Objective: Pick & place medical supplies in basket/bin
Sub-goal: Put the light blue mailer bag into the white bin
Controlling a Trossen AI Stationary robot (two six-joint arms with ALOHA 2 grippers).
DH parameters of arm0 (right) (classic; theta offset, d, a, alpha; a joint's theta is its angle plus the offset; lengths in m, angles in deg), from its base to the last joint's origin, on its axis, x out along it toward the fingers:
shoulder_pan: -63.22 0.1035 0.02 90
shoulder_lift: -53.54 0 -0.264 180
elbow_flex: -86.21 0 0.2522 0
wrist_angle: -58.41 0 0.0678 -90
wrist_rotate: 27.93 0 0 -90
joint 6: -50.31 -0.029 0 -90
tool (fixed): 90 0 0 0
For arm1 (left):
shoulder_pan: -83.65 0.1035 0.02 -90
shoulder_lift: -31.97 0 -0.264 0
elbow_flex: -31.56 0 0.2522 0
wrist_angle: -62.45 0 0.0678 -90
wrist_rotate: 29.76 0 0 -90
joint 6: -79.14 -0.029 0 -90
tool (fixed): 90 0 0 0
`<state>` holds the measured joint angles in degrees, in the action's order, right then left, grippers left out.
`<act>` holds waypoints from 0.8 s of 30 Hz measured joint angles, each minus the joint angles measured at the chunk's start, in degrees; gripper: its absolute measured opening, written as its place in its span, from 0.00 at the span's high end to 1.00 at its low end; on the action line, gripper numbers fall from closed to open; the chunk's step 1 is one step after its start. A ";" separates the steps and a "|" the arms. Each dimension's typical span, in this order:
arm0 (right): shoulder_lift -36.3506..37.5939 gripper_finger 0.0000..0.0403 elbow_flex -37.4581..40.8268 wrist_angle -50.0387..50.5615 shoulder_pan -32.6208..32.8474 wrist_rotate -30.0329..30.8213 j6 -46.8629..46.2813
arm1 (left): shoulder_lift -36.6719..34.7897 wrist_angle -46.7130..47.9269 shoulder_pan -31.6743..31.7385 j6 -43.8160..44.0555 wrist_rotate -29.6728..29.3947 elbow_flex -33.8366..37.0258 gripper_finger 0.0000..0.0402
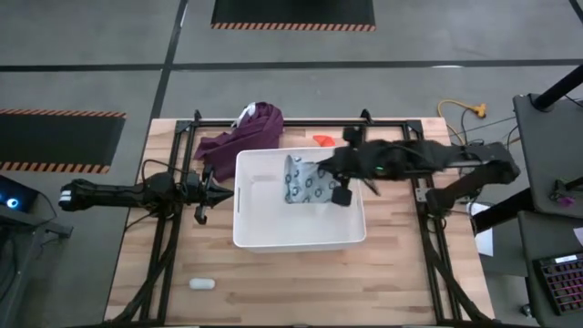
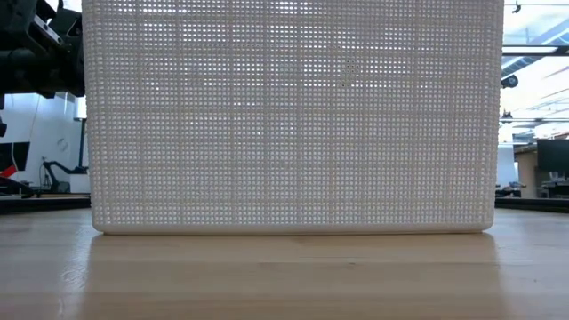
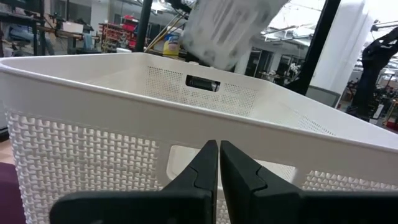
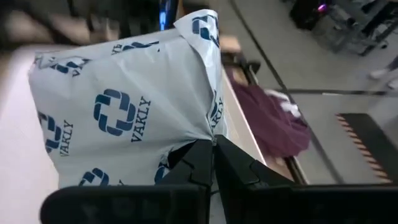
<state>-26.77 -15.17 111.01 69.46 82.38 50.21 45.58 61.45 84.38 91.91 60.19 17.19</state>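
The white tub [image 1: 301,232] stands mid-table; its wall fills the low view [image 2: 293,116]. My right gripper [image 1: 324,173] is over the tub, shut on the grey-green packet [image 1: 304,182], which has dark blue logos [image 4: 118,112]. The packet also shows above the tub's rim in the left wrist view [image 3: 230,28]. My left gripper [image 3: 219,155] is shut and empty just outside the tub's left wall [image 1: 214,189]. The orange tube [image 1: 323,139] lies on the table behind the tub. The white oblong piece [image 1: 202,283] lies near the front left. The tiny bottle does not show clearly. My right gripper pinches the packet between its two fingers at a gathered, creased spot on its edge [image 4: 210,135]. The fingers reach in from the table's right side. The packet stands out beyond the fingertips, lifted clear above the tub's opening.
A purple cloth [image 1: 241,135] lies on the table at the tub's far left corner, with something white on it [image 1: 244,114]. Black frame rails [image 1: 168,237] run along the table's left and right sides. Bare wood shows in front of the tub [image 1: 301,287].
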 joint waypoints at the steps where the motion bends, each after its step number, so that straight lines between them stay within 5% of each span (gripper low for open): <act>1: -1.01 0.98 0.00 0.61 -1.25 -0.92 2.12 | 0.00 0.00 0.00 0.00 0.00 0.00 1.00; 12: -10.63 0.98 0.04 3.39 -6.97 -1.35 15.51 | 0.61 0.02 -0.02 0.00 0.02 0.00 1.00; 24: -15.49 0.98 0.02 8.06 -7.88 5.21 15.58 | 0.65 0.02 -0.02 0.00 0.02 0.00 1.00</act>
<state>-42.26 -15.14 119.06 61.58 87.59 65.78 46.23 61.47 84.36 91.91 60.21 17.19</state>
